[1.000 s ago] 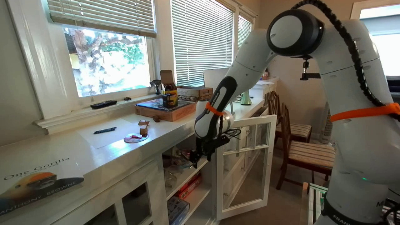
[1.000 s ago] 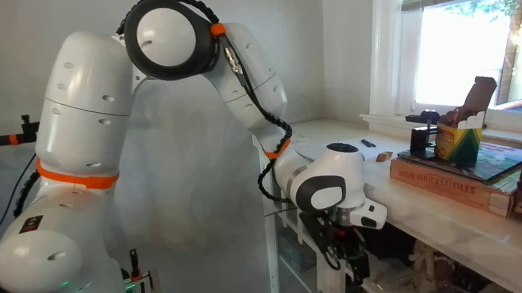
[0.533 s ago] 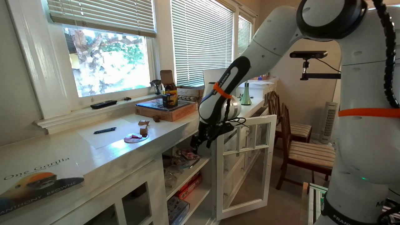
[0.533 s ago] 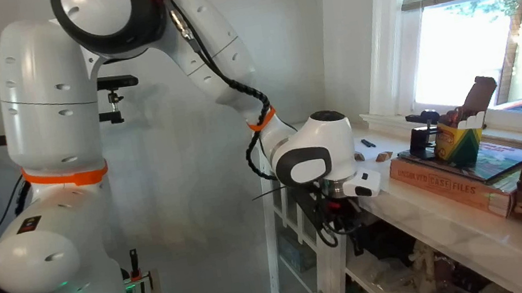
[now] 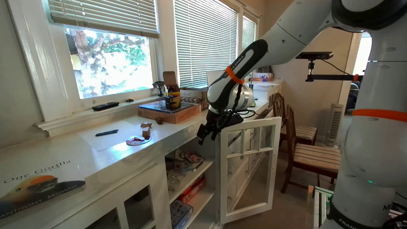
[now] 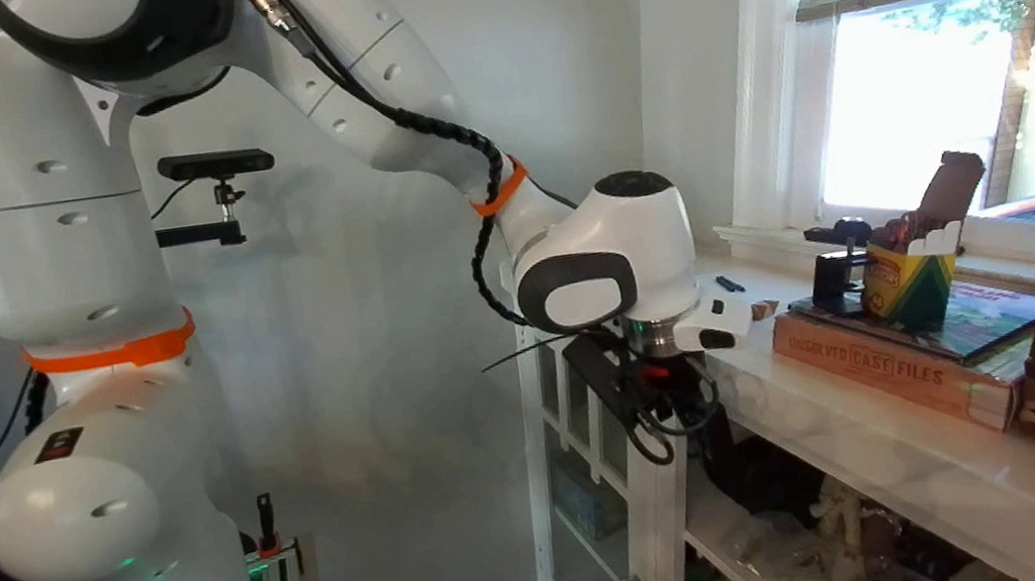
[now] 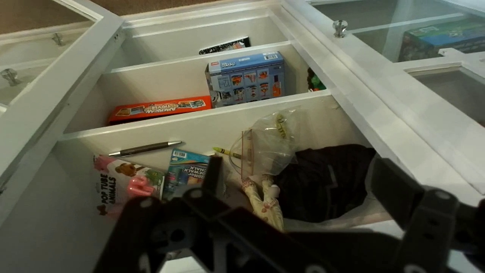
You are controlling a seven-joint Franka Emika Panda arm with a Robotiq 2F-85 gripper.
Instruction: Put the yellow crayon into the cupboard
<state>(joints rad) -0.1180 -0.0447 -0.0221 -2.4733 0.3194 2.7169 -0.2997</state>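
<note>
A yellow crayon (image 7: 223, 151) lies on the cupboard's top shelf in the wrist view, its far end under a clear plastic bag (image 7: 273, 140). Another yellow crayon-like piece (image 7: 281, 126) shows in or through the bag. The white cupboard (image 7: 197, 118) has its shelves exposed; its framed glass door (image 5: 224, 187) stands open in both exterior views. In the wrist view my gripper (image 7: 303, 182) has its fingers wide apart with nothing between them. In an exterior view the gripper (image 5: 206, 138) is above the shelf items, near the top of the opening.
The shelf holds a pen (image 7: 146, 148), a chalk pack (image 7: 185, 170), a Pop Tube bag (image 7: 129, 178), a black bundle (image 7: 326, 185) and doll legs (image 7: 265, 201). The counter (image 5: 171, 130) overhangs the opening. A crayon box (image 6: 912, 284) stands on boxes above.
My gripper has risen from the top shelf, and the arm has drawn up. Shelf items it was covering now show. The door has not moved.
</note>
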